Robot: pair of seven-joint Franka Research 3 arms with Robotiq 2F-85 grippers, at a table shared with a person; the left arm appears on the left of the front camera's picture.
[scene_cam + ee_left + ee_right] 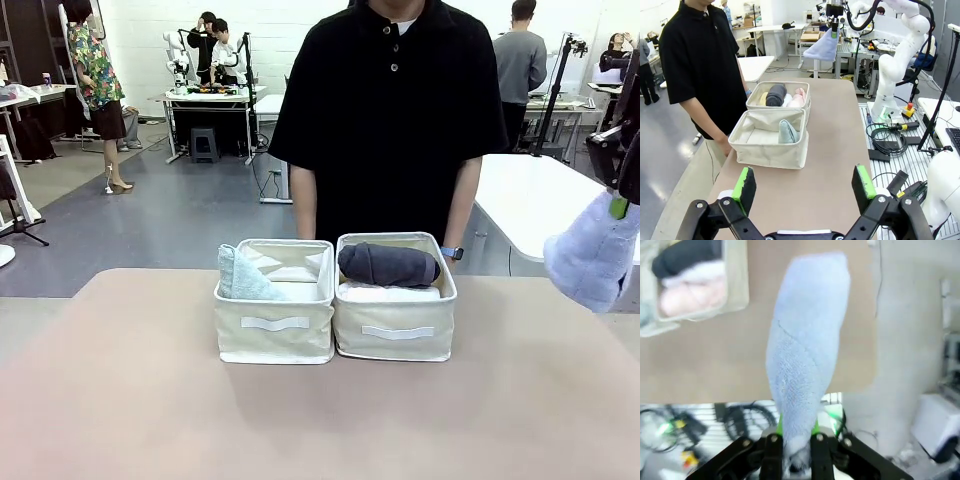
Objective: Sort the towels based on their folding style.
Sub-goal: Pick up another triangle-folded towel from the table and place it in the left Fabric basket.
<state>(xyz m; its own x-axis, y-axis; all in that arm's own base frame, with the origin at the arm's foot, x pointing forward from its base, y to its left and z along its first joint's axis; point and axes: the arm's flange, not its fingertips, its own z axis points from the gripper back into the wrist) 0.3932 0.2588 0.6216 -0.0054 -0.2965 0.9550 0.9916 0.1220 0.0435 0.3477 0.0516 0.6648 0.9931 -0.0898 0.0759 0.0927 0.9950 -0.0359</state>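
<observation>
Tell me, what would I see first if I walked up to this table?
Probably the light blue towel dangling in the air at the right side of the table, pinched at its tip by the right gripper. Next, the two cream bins side by side mid-table, in front of a person in a black shirt: a dark grey roll tops the right-hand one, a pale green towel leans in the other.
</observation>
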